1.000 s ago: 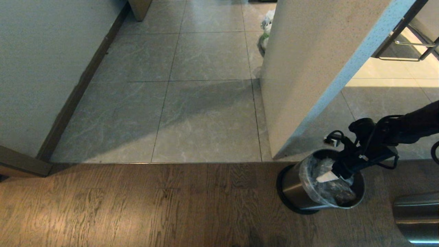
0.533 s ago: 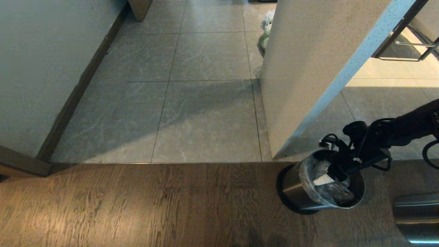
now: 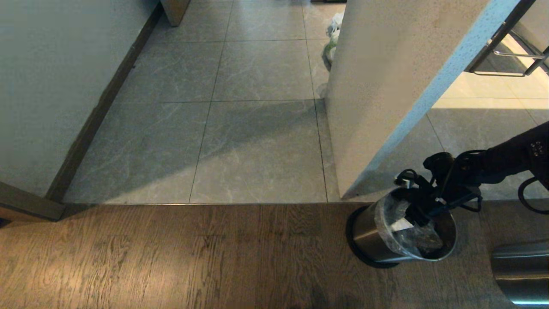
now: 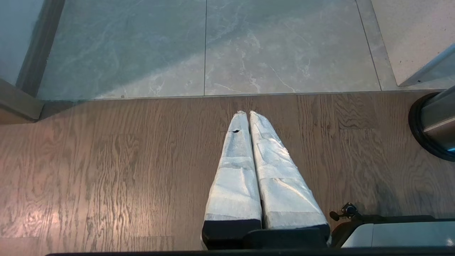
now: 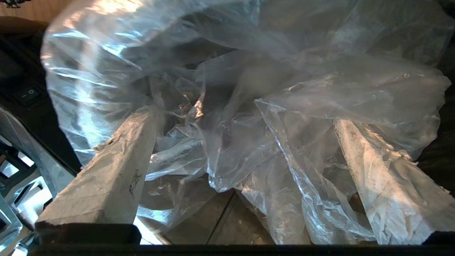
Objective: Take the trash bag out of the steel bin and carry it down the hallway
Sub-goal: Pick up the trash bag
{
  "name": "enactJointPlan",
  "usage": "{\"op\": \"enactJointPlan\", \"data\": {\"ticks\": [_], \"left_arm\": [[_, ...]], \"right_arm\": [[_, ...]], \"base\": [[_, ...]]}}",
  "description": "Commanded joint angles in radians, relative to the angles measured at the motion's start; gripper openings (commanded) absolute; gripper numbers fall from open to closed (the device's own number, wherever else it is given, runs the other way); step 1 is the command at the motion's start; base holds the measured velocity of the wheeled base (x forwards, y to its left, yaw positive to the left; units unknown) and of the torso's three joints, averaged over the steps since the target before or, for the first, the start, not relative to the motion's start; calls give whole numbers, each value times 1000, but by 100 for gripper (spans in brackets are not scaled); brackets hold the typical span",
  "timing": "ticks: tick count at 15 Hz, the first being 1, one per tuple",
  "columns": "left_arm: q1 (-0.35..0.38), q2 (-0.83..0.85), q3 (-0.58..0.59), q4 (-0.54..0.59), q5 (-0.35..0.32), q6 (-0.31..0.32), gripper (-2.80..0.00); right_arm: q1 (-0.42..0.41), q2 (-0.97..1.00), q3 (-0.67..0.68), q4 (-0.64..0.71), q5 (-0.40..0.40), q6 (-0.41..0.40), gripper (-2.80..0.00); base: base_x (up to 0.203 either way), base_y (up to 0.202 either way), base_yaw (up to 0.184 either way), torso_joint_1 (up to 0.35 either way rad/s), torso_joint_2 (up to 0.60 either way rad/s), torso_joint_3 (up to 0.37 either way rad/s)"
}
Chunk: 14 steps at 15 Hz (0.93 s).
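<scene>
Grey marble-look tiles of the hallway (image 3: 261, 141) meet a wood floor (image 3: 171, 257) along a straight threshold, with a white wall corner (image 3: 386, 86) just behind the bin (image 3: 369, 234). That small steel bin stands on the wood near the corner, and the bag (image 3: 388, 216) still lines it, clear crinkled plastic folded over the rim. The right end effector (image 3: 409, 216) reaches down into the bin's mouth with its padded fingers (image 5: 106, 177) spread wide, loose plastic bunched between them and nothing pinched. The left end effector (image 4: 249, 117) hangs over the wood floor well away, its fingers pressed together. A bigger steel cylinder (image 3: 521, 274) sits beside the bin.
</scene>
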Motion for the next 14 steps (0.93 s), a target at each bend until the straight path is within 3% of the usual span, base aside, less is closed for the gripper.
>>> {"op": "enactJointPlan", "data": {"ticks": [1,9,10,14], "left_arm": [[0,0,0,0,0,0,-280],[0,0,0,0,0,0,-280],[0,0,0,0,0,0,-280],[0,0,0,0,1,0,-280]], "right_arm": [[5,15,-3,2,0,-4,0],[13,30,-22,2,-31,17,0],[14,30,-22,2,-30,16,-280],[28,32,-25,-15,-33,16,-280]], "base": [[0,0,0,0,0,0],[0,0,0,0,0,0],[0,0,0,0,0,0],[0,0,0,0,0,0]]}}
